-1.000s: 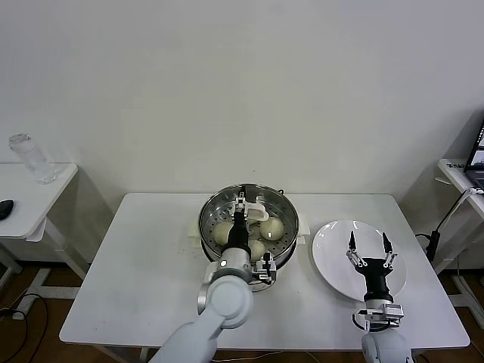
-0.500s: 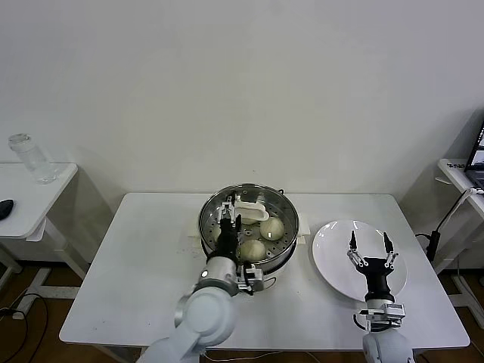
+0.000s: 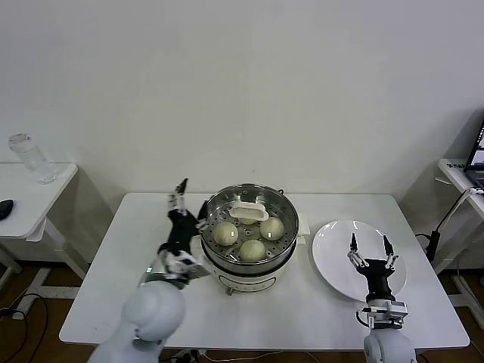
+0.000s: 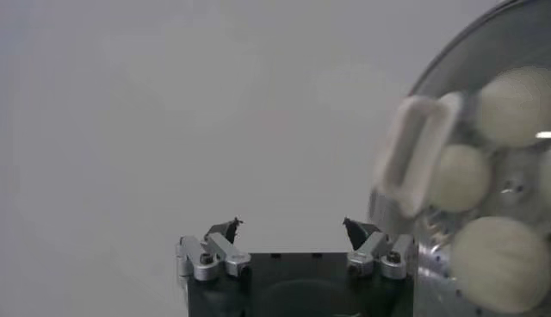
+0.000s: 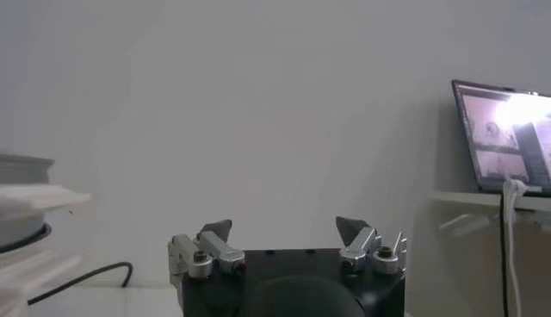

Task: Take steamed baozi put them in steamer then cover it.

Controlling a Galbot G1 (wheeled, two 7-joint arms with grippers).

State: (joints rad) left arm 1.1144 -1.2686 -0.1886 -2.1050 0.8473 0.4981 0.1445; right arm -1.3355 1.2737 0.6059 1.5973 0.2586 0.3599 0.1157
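The steamer (image 3: pixel 283 200) stands at the table's middle with the cover (image 3: pixel 248 211) resting on it, white handle up. Three baozi (image 3: pixel 225 233) show plainly through the glass; a fourth is mostly hidden under the handle. My left gripper (image 3: pixel 186 201) is open and empty, just left of the pot and apart from it. In the left wrist view my left gripper (image 4: pixel 290 226) is open, with the cover's handle (image 4: pixel 411 155) and baozi (image 4: pixel 461 177) off to one side. My right gripper (image 3: pixel 368 246) is open and empty above the white plate (image 3: pixel 336 257); it also shows in the right wrist view (image 5: pixel 284 226).
The white plate is bare, right of the steamer. A side table (image 3: pixel 45 197) with a clear bottle (image 3: pixel 30 159) stands far left. A shelf with a laptop (image 5: pixel 504 138) and a cable (image 3: pixel 446 223) is at the far right.
My left gripper has let go of the cover's handle and moved left, clear of the pot. The cover now rests on the steamer. The right arm has not moved.
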